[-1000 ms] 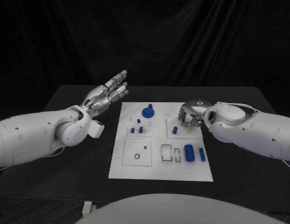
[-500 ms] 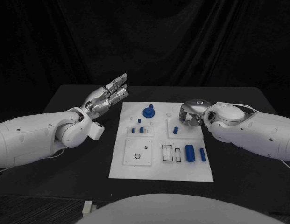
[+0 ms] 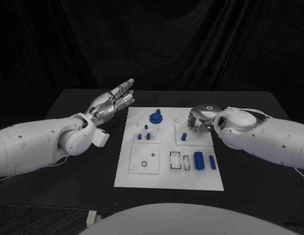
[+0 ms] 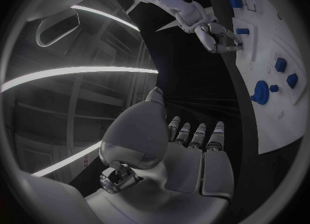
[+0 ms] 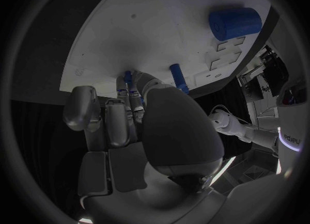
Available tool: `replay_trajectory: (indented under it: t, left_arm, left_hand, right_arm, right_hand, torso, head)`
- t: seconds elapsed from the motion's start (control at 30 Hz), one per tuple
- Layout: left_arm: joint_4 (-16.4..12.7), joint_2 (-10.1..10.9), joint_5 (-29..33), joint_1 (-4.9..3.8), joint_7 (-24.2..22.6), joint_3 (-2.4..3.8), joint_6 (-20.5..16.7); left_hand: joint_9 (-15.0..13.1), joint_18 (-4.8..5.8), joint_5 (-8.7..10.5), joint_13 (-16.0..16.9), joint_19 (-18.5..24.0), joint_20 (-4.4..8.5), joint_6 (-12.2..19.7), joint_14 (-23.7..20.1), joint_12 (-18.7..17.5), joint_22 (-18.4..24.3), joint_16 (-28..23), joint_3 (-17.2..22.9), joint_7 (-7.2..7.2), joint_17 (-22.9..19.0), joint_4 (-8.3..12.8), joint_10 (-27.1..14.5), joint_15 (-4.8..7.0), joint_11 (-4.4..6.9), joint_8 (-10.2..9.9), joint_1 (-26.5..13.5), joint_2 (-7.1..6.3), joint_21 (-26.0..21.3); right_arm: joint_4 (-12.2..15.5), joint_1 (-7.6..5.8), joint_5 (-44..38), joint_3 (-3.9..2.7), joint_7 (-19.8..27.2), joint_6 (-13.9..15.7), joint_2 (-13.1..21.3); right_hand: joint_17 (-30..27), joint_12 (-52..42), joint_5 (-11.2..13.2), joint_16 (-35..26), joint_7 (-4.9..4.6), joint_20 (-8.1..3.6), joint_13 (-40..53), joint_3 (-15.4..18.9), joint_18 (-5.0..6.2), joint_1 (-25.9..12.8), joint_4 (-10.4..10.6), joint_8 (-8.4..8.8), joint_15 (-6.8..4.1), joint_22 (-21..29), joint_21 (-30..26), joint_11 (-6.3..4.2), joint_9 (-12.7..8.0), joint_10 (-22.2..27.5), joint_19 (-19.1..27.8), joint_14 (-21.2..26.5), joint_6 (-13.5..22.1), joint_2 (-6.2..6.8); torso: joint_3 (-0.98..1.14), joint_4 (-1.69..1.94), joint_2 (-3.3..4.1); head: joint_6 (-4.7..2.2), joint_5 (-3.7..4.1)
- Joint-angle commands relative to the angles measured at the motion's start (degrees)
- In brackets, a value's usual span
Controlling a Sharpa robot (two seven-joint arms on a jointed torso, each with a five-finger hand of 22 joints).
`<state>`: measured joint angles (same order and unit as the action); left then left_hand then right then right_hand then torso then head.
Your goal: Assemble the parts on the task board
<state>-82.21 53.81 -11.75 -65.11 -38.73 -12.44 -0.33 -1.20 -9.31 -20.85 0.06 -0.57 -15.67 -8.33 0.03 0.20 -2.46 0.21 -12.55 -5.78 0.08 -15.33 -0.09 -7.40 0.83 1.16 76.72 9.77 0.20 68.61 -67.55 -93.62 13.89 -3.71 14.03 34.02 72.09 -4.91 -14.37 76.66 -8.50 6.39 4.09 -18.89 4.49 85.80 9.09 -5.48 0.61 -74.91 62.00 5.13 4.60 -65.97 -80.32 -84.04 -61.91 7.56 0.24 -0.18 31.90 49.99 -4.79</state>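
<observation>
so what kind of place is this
Probably a robot test lab: a black table against dark curtains, a white task board with small blue parts, and ceiling strip lights in the left wrist view.

We see a white task board [image 3: 167,177] on a black table [image 3: 74,142], against a black curtain [image 3: 194,44]. The parts are blue: a round knob [image 3: 155,117] at 12 o'clock on the board, small pegs [image 3: 146,136] near centre, and a thick cylinder [image 3: 198,160] at 4 o'clock. Black-outlined slots [image 3: 174,159] mark the board. Both arms are white; the left hand [image 3: 113,102] and right hand [image 3: 198,122] are silver.
</observation>
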Motion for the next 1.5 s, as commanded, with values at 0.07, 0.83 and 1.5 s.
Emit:
replay_trajectory:
  t: [0.07,0.83,1.5]
  left_arm:
    - [0.0,-0.2,0.4,0.13,-3.2,0.06,1.0]
    - [0.3,-0.4,0.4,0.29,-2.8,0.06,1.4]
    - [0.3,-0.6,0.4,0.45,-2.5,0.06,1.7]
  left_hand:
    - [-0.1,-1.07,-0.49,-0.1,0.0,-0.53,0.1,0.0,-0.2,-0.1,-0.2,-0.1,0.45,-0.1,0.3,0.1,-0.61,-0.48,0.1,0.6,-0.03,0.4]
    - [-0.2,-1.01,-2.79,-0.1,-0.3,-0.85,-0.9,0.0,-0.2,-0.5,-0.2,-0.1,1.51,-0.1,1.4,0.1,-1.21,-0.97,0.3,2.0,0.33,0.6]
    - [-0.3,-1.02,-3.82,-0.1,-0.7,-1.02,-1.2,0.0,-0.2,-1.2,-0.2,-0.2,1.86,-0.1,1.7,0.1,-1.76,-1.38,0.3,2.4,0.61,0.8]
  right_arm:
    - [-0.2,0.51,-0.4,0.26,-0.7,-1.7,0.1]
    - [-0.3,0.52,-0.4,0.26,-1.1,-2.2,0.1]
    - [-0.3,0.61,-0.4,0.27,-1.3,-2.6,0.5]
  right_hand:
    - [-0.8,0.5,0.4,-0.7,-0.07,0.01,-0.1,-0.3,1.17,-0.5,0.1,0.6,-0.05,-7.3,-1.0,0.16,-0.2,-0.4,0.7,-0.5,0.4,0.46]
    - [-2.1,0.8,1.7,-2.1,0.11,-0.11,-0.2,-1.1,1.36,-1.0,0.1,0.92,-0.21,-6.8,-2.7,-0.06,-0.3,-1.6,1.1,-0.1,-0.4,1.08]
    - [-3.4,1.1,2.4,-3.2,0.18,-0.1,-0.2,-1.1,1.62,-1.3,0.3,1.29,-0.21,-6.4,-4.5,-0.07,-0.3,-1.4,1.6,0.3,-0.1,1.21]
  torso:
    - [0.01,-0.01,0.0]
    - [-0.01,0.0,-0.04]
    - [0.02,0.0,0.03]
  head:
    - [0.01,-0.05]
    - [0.01,-0.2]
    - [0.01,0.35]
